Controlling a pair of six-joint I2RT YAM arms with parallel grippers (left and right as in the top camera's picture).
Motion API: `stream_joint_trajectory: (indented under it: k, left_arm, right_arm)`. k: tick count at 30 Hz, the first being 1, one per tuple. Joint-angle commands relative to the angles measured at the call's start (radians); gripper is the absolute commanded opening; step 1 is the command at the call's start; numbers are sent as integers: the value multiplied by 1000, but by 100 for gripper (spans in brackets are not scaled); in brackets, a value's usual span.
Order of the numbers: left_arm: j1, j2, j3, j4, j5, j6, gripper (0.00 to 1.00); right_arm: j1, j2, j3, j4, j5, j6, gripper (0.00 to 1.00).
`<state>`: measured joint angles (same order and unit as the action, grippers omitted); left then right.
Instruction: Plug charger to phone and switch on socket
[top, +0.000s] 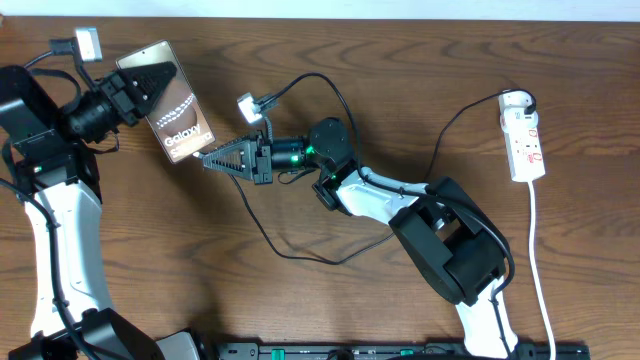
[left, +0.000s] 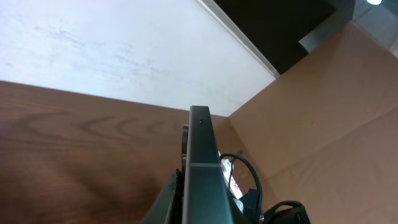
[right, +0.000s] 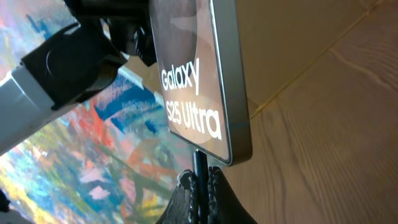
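Nearest, at my right wrist: my right jaws are closed on the charger (right: 199, 164), pinching its thin black plug tip so that it points straight up at the bottom edge of the phone (right: 198, 81). Tip and edge meet. Whether the tip is seated in the port or only resting against it, I cannot tell.

Next out: the phone is held clear of the tabletop (top: 400, 80) and tilted, lettered face toward my right wrist. My left jaws grip it at the upper end, closed on its body.

Farthest: the socket (top: 525, 140) lies flat on the tabletop at my far right, well apart from both arms, with the charger's cable running to its end. The position of its red switches is too small to read.

Finding: the plugging step is in hand, and the switch appears unattended. The next move calls for a straight, short push along the phone's axis while the left jaws brace it. Any sideways drift risks bending the tip.
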<state>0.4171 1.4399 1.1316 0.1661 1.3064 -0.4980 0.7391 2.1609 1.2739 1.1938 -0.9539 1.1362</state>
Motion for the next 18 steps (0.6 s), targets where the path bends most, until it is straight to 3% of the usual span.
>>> stream_joint_trajectory:
  k: [1, 18]
  left_arm:
    - [-14, -14, -4, 13, 74, -114, 7]
    - [-15, -14, -4, 87, 9, -249, 7]
  right_arm:
    - [-6, -5, 27, -2, 189, -9, 1]
    - [-4, -5, 27, 1, 385, 39, 1]
